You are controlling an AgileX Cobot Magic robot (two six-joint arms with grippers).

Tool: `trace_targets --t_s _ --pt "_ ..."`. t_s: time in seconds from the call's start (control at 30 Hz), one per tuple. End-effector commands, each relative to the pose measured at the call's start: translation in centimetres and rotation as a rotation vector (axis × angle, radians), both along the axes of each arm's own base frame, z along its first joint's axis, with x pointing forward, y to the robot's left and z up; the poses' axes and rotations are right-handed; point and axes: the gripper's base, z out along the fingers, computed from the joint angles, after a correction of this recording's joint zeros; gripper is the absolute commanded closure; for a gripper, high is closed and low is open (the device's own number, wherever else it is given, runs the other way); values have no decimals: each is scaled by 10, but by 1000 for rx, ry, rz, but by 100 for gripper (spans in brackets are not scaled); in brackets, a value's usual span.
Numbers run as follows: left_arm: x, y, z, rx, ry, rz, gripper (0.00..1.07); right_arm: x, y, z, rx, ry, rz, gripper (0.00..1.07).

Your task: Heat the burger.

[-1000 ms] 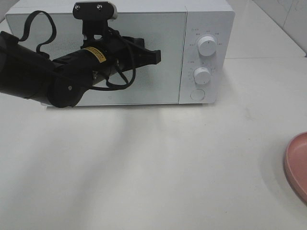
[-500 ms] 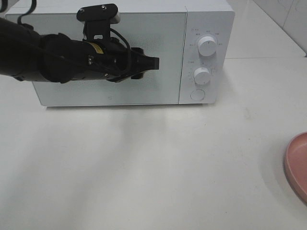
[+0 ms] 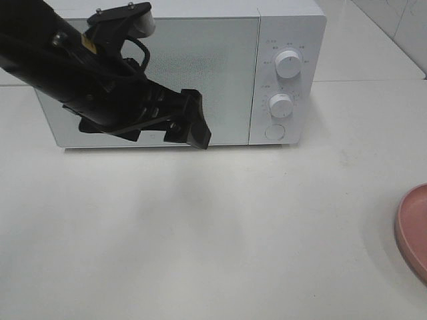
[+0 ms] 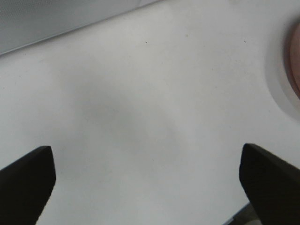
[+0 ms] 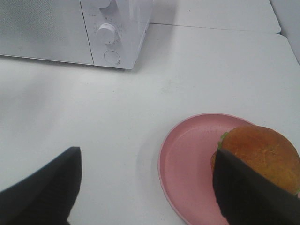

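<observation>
Sitting on the pink plate (image 5: 187, 164), the burger (image 5: 262, 154) rests untouched.

White microwave (image 3: 200, 73), pale grey speckled door, white knobs (image 3: 287, 63). White tabletop (image 3: 233, 233), soft grey shadow below the left gripper (image 3: 190, 127), which is black with a small yellow label. Pink plate (image 5: 187, 159) by the black right gripper (image 5: 150, 187); burger (image 5: 262, 154) golden-brown bun, green lettuce edge.
</observation>
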Motion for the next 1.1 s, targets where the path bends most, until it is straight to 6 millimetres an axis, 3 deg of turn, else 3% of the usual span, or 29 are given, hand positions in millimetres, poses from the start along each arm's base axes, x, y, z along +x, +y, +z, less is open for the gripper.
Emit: trace_targets --t_s 0.03,0.17,0.23,0.3,0.33,0.4,0.43,0.53,0.6,0.63,0.67,0.73,0.8,0.93,1.1 --pt "-19 11 25 32 15 -58 6 -3 0 0 3 -34 -2 32" --pt "-31 23 40 49 37 -62 6 -3 0 0 3 -34 -2 32" --pt "-39 48 59 49 72 0 6 -3 0 0 3 -34 -2 32" --pt "-41 55 63 49 80 14 6 -3 0 0 3 -34 -2 32" --pt "-44 73 73 50 95 58 6 -3 0 0 3 -34 -2 32" --pt "-45 80 77 51 97 76 6 -3 0 0 3 -34 -2 32" --pt "-48 100 85 52 96 129 6 -3 0 0 3 -34 -2 32" --pt "-50 110 90 56 91 160 6 -3 0 0 3 -34 -2 32" --pt "-57 141 102 87 60 257 6 -3 0 0 3 -34 -2 32" --pt "-57 141 102 87 60 257 6 -3 0 0 3 -34 -2 32" --pt "-62 161 108 126 41 320 6 -3 0 0 3 -34 -2 32" --pt "-65 171 110 150 30 355 6 -3 0 0 3 -34 -2 32" --pt "-80 196 116 193 23 465 6 -3 0 0 3 -34 -2 32" --pt "-95 203 116 183 -5 500 6 -3 0 0 2 -34 -1 32" --pt "-124 208 93 226 -11 480 6 -3 0 0 2 -34 -1 32"
